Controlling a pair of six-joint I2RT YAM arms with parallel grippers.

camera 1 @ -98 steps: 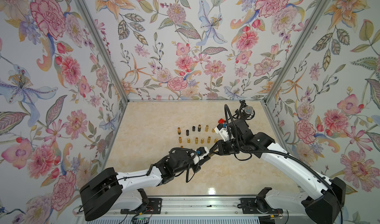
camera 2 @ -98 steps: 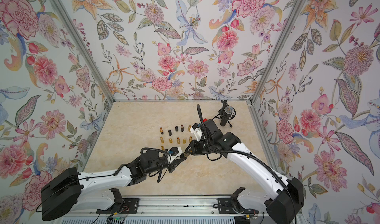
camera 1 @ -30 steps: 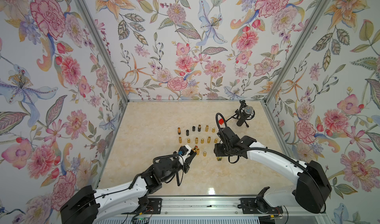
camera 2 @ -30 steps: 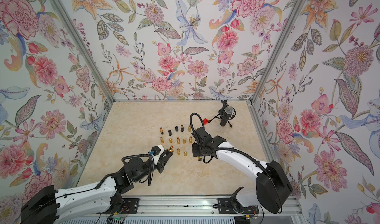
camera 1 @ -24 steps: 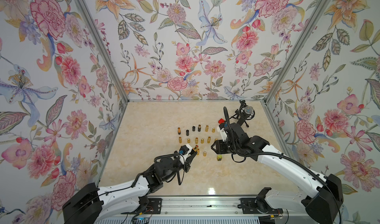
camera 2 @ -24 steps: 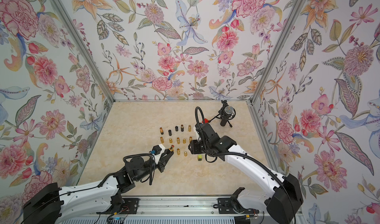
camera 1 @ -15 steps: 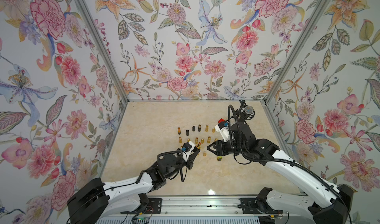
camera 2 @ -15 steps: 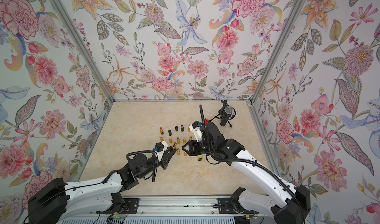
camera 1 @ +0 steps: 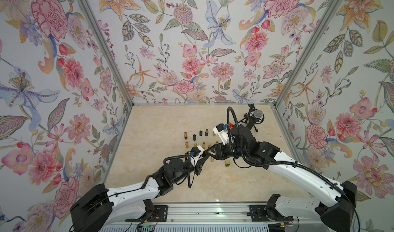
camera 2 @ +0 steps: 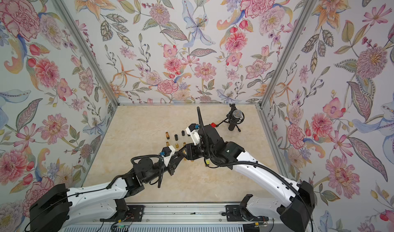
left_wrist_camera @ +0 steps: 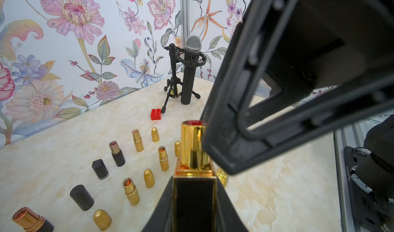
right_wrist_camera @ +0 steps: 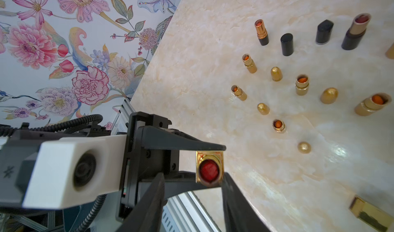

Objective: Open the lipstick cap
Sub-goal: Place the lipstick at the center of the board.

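Left gripper (left_wrist_camera: 194,193) pinches the lipstick (left_wrist_camera: 193,147) in mid-air. Its cap (camera 1: 227,162) already lies off, at 4 o'clock. Right gripper (right_wrist_camera: 192,177), fingers spread, faces the tip. Likely next: close the right gripper in on the tip.

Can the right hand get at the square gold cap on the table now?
Probably yes: the right hand is open and empty, and the square gold cap lies on bare table below its wrist, so it must draw back.
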